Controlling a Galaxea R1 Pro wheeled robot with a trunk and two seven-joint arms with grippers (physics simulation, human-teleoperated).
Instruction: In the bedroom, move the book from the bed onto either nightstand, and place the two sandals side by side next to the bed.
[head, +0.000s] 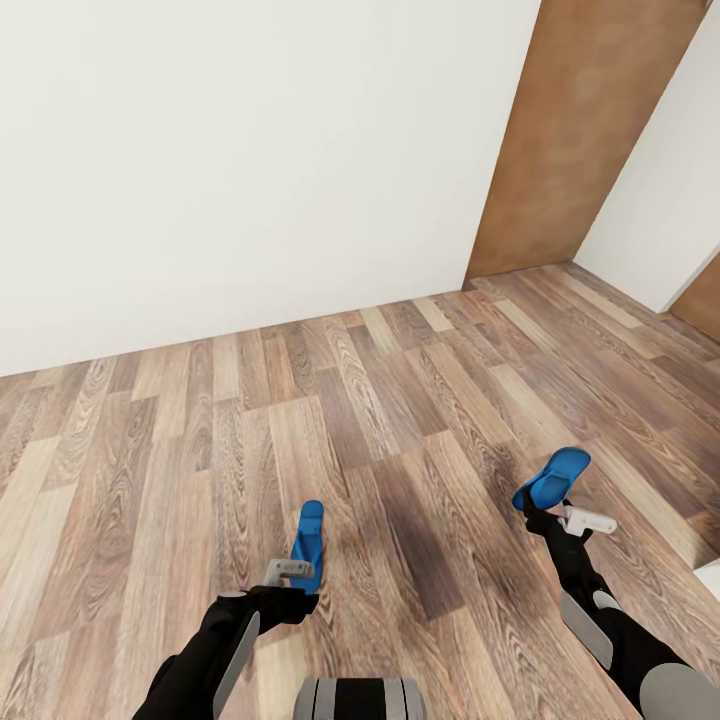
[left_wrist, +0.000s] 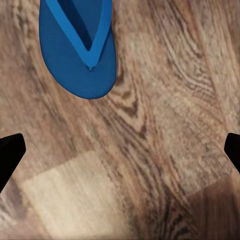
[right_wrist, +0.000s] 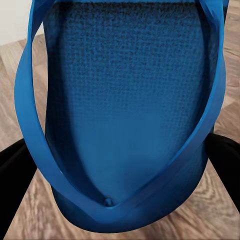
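One bright blue sandal (head: 309, 540) lies flat on the wood floor just ahead of my left gripper (head: 298, 590). In the left wrist view this sandal (left_wrist: 80, 50) rests sole down beyond the fingertips, and the left gripper (left_wrist: 120, 150) is open with bare floor between its fingers. The other sandal (head: 553, 478) is lifted off the floor, with my right gripper (head: 535, 510) shut on it. In the right wrist view its footbed and toe strap (right_wrist: 120, 110) sit between the dark fingers (right_wrist: 15, 175). The book, the bed and the nightstand are out of view.
A white wall (head: 250, 150) runs across the back, with a brown door (head: 590, 130) at its right end. A second white wall and a brown door edge (head: 700, 300) close the right side. Wood-plank floor (head: 400, 400) stretches ahead. A pale corner (head: 710, 580) shows at the lower right.
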